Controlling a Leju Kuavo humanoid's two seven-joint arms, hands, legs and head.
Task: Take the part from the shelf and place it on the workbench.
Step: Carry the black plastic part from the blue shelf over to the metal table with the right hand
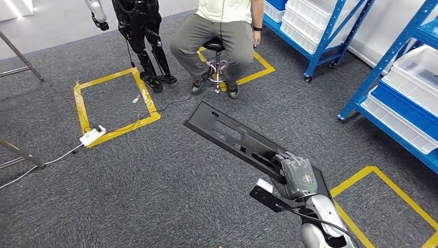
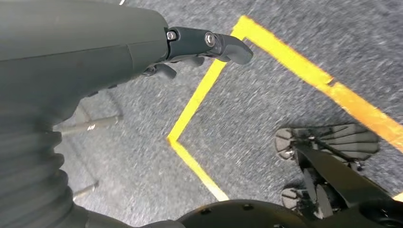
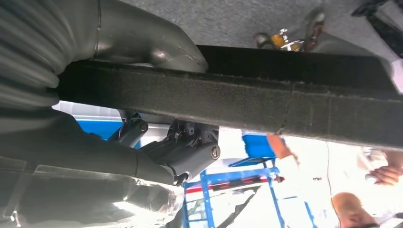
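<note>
The right robot hand (image 1: 297, 174) grips a long black part (image 1: 243, 143) near one end, carrying it level above the grey carpeted floor (image 1: 155, 175), its far end pointing left of a seated person (image 1: 222, 31) on a stool. The left robot hand (image 2: 190, 45) hangs over yellow floor tape (image 2: 285, 57), fingers open and holding nothing. Blue shelves (image 1: 403, 93) with white bins line the right side.

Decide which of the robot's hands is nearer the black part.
Right. The right hand grips the black part; the left hand hangs over the carpet, apart from it.
</note>
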